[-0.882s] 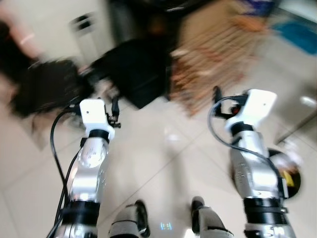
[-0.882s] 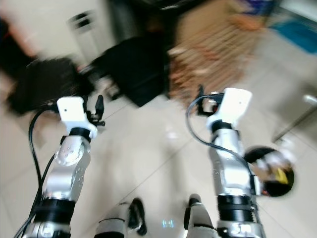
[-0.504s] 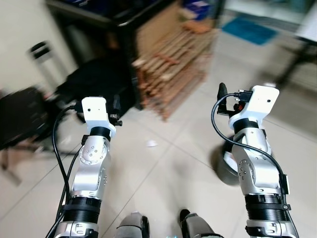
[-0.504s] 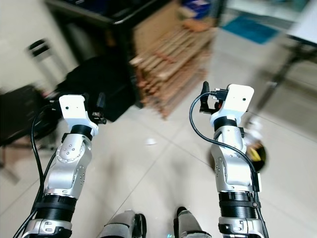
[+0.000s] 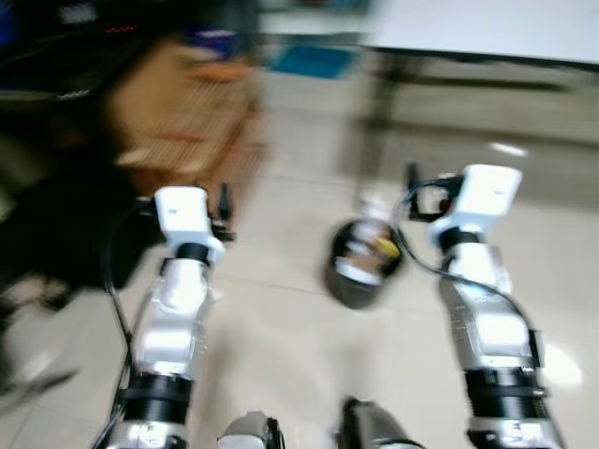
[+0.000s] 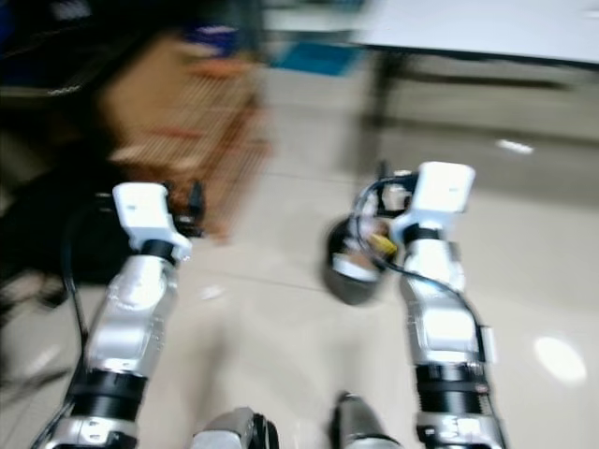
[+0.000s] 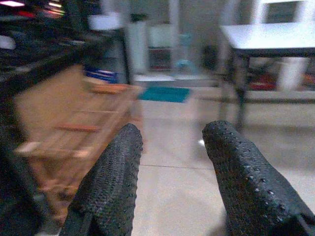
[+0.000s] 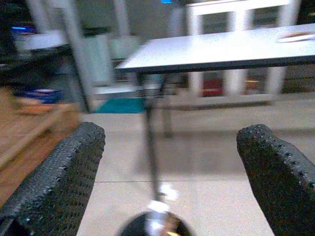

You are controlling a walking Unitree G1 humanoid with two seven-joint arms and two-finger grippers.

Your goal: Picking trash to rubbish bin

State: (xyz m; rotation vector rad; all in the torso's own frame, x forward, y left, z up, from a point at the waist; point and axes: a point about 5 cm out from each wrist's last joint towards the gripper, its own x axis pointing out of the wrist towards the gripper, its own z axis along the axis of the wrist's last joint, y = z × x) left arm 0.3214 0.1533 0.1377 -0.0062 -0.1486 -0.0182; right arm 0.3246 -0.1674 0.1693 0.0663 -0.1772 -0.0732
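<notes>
Camera swung right; rubbish bin now upright between both arms

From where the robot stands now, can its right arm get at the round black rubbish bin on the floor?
Probably no. The round black rubbish bin stands on bare tile ahead of the open right gripper, nothing between them, but the gripper is held too far above the bin to reach it.

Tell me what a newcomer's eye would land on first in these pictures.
First, the two silver arms raised in the foreground, with the left gripper and right gripper both open and empty. Between them on the pale tiled floor stands a dark rubbish bin with trash inside, closer to the right arm. Behind, blurred, are a wooden slatted rack to the left and a white table to the right.
</notes>
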